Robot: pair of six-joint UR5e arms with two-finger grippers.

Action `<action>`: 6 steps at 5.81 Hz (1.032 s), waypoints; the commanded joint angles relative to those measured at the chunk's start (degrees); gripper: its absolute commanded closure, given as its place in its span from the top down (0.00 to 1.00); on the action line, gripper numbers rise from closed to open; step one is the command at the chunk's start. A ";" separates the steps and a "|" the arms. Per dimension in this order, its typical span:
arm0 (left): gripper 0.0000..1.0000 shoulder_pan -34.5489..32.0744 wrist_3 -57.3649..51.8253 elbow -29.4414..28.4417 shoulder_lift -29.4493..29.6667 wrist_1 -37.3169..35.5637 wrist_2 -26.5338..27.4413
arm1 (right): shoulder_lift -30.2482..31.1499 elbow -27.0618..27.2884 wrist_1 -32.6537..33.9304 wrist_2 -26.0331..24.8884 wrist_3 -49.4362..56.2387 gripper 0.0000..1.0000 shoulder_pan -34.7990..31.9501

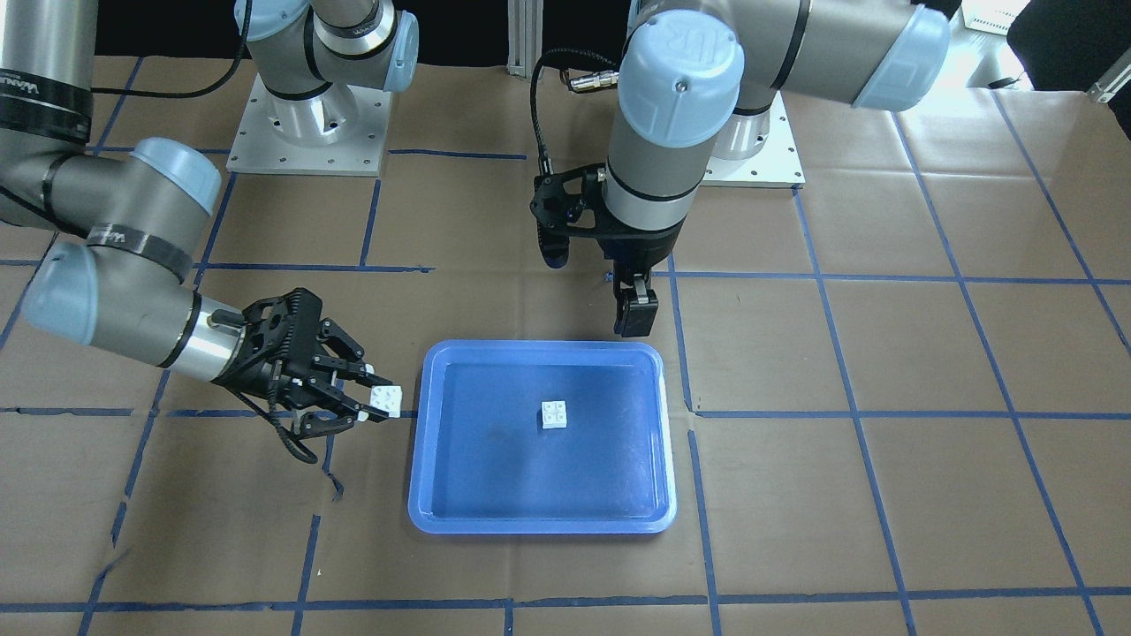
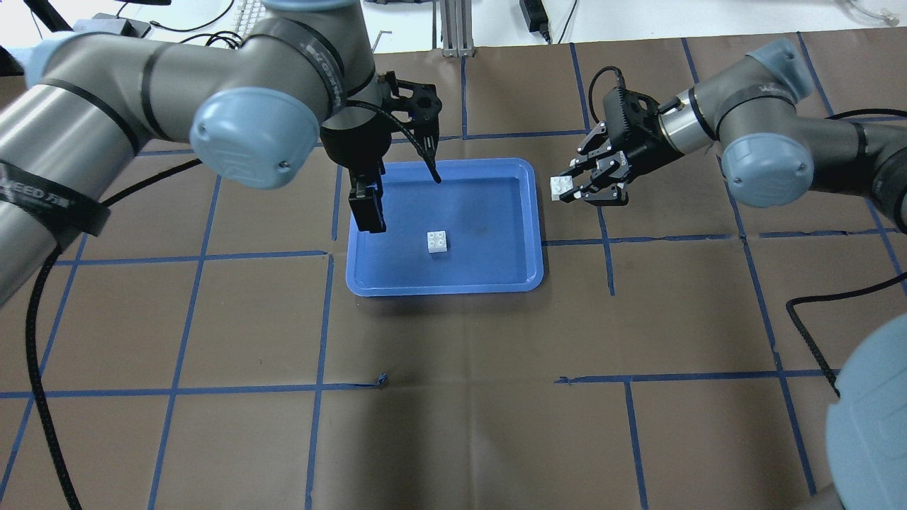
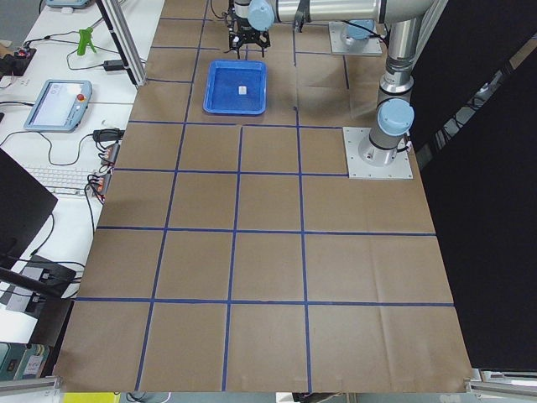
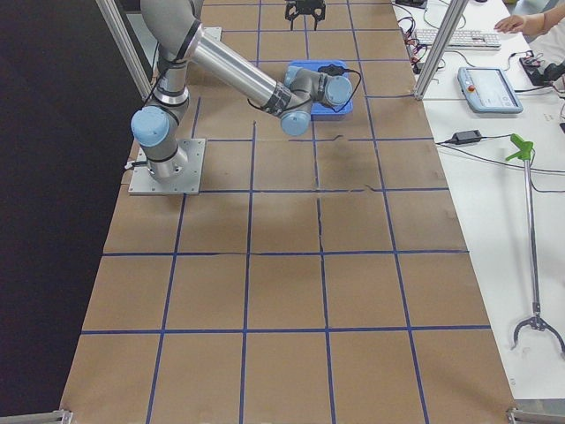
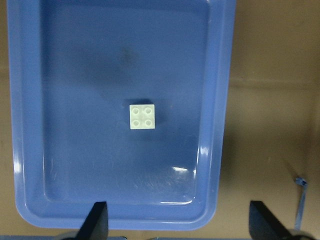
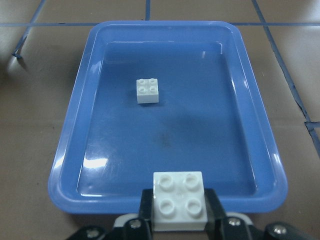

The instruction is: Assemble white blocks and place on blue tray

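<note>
Two small, square white plastic bricks with four studs each are not yet joined. From the front-facing camera, the loose white block (image 1: 554, 413) sits studs-up near the middle of the large rectangular blue plastic tray (image 1: 539, 526), which lies on the brown paper-covered counter (image 1: 884, 495). At this view's left, just outside the tray's rim, the right gripper (image 1: 375, 405) is clamped on the held white block (image 1: 386, 399), probably poised to carry it inward. The left gripper (image 1: 636, 311) hangs raised by the tray's far rim with nothing in it.

Overhead, the held white block is just right of the tray's right rim and apart from it. The left gripper points down over the tray's left edge.

The left wrist camera looks straight down. Its two fingertips (image 5: 100, 220) stand wide apart, so the gripper is spread open, empty and clear of the loose white block, apparently moving out of the way.

From the right wrist camera, the fingers pinch two opposite sides of the held white block. The studs face up, which leaves its underside free to seat on the brick farther in.

Both side views show the tray at the counter's far end, with the grippers too small to judge.
</note>
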State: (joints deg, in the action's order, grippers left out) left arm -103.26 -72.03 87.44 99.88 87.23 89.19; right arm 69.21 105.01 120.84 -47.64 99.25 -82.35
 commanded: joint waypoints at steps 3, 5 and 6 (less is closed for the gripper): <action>0.99 5.43 25.95 1.41 -8.99 8.40 4.73 | -8.35 5.03 26.24 1.14 -14.18 0.22 -10.19; 0.99 5.71 55.19 0.10 -10.40 7.70 4.51 | -11.98 5.03 30.05 2.90 -15.67 0.22 -10.55; 0.99 6.75 64.20 0.10 -10.41 7.17 4.07 | -12.95 5.03 31.55 2.91 -15.67 0.22 -10.64</action>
State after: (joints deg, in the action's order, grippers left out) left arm -97.27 -17.89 87.59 89.63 94.90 93.56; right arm 57.38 110.03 150.87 -44.88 83.70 -92.85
